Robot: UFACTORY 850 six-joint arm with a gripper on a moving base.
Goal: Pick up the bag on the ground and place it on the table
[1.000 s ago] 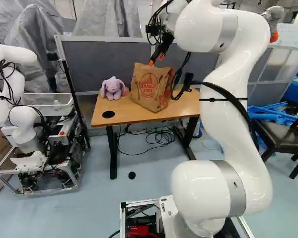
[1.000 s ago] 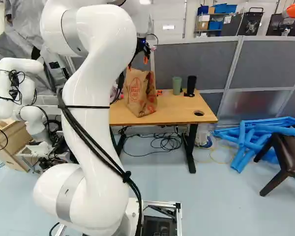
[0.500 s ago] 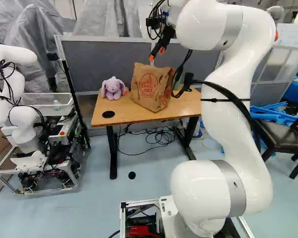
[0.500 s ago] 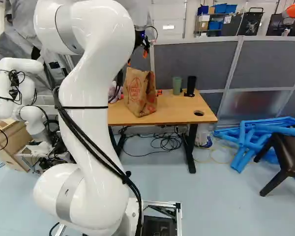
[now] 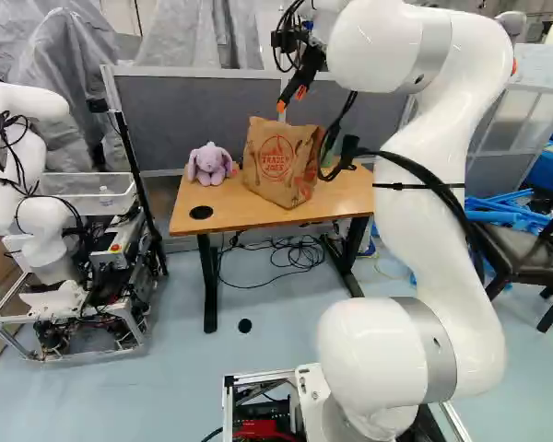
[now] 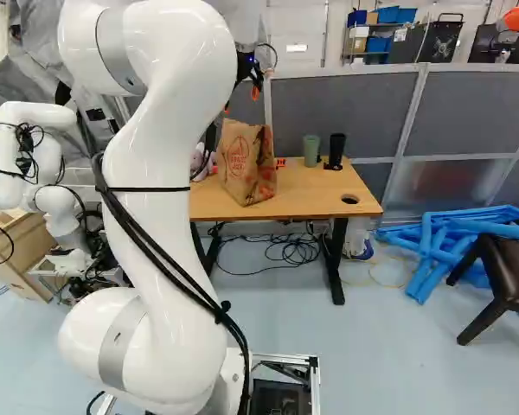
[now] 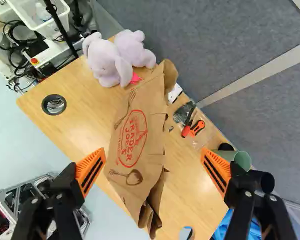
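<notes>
The gripper is hanging above the paper bag with its two fingers spread wide, while the bag is standing on the wooden table, a lavender plush toy sitting to its left and a green cup standing right, toward the far edge.

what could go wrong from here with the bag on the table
The open hand hangs high above the paper bag, but coming down onto it might tip it. The bag stands near the front edge of the table; a knock could send it off. The plush rabbit sits close by and might get nudged too.
</notes>
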